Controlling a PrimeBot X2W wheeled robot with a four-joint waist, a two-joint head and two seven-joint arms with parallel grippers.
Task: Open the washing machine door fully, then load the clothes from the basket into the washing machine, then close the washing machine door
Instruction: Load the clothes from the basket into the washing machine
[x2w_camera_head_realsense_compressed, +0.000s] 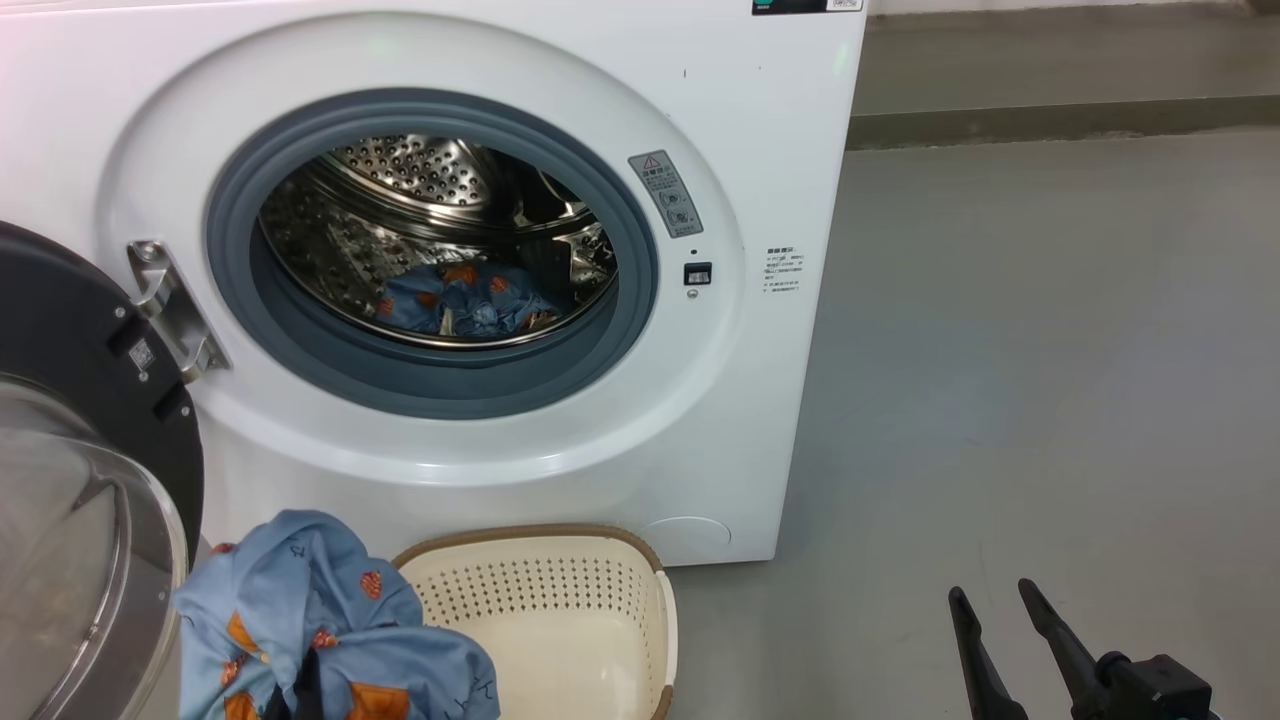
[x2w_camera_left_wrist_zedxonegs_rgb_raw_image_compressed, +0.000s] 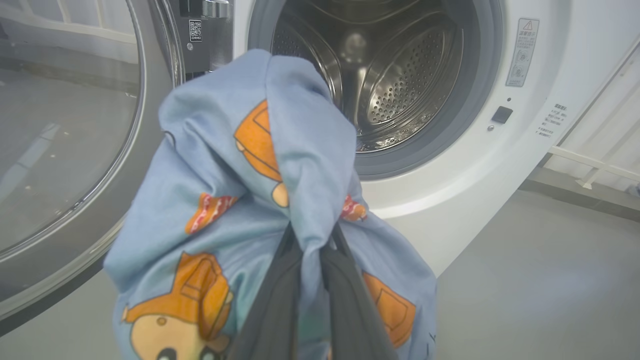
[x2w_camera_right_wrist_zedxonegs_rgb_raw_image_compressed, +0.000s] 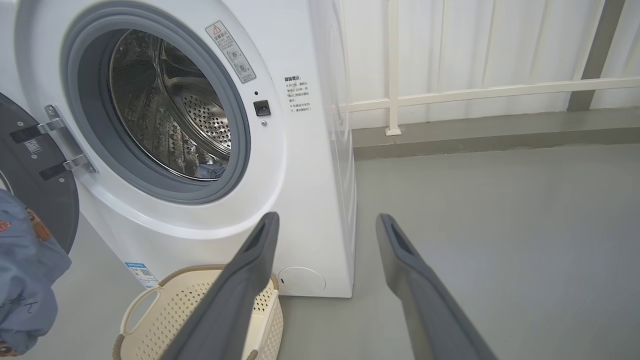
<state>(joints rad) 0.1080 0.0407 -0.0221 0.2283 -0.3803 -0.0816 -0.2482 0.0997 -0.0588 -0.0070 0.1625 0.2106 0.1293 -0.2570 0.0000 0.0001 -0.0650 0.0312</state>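
The white washing machine (x2w_camera_head_realsense_compressed: 760, 150) stands with its door (x2w_camera_head_realsense_compressed: 70, 330) swung wide to the left. A piece of the clothes (x2w_camera_head_realsense_compressed: 465, 300) lies in the steel drum (x2w_camera_left_wrist_zedxonegs_rgb_raw_image_compressed: 400, 85). My left gripper (x2w_camera_left_wrist_zedxonegs_rgb_raw_image_compressed: 312, 240) is shut on another blue printed piece of clothes (x2w_camera_left_wrist_zedxonegs_rgb_raw_image_compressed: 260, 200), lifted in front of the drum opening, left of the basket (x2w_camera_head_realsense_compressed: 560, 610). This bundle (x2w_camera_head_realsense_compressed: 320, 620) hangs at the lower left of the head view. The cream basket (x2w_camera_right_wrist_zedxonegs_rgb_raw_image_compressed: 200, 310) sits on the floor before the machine and looks bare inside. My right gripper (x2w_camera_head_realsense_compressed: 995, 595) stands open at the lower right, holding nothing.
Grey floor (x2w_camera_head_realsense_compressed: 1050, 380) stretches to the right of the machine. A white railing (x2w_camera_right_wrist_zedxonegs_rgb_raw_image_compressed: 475, 92) and a low kerb (x2w_camera_head_realsense_compressed: 1060, 120) run along the back. The open door's glass bowl (x2w_camera_head_realsense_compressed: 70, 540) bulges out at the left, close to the lifted cloth.
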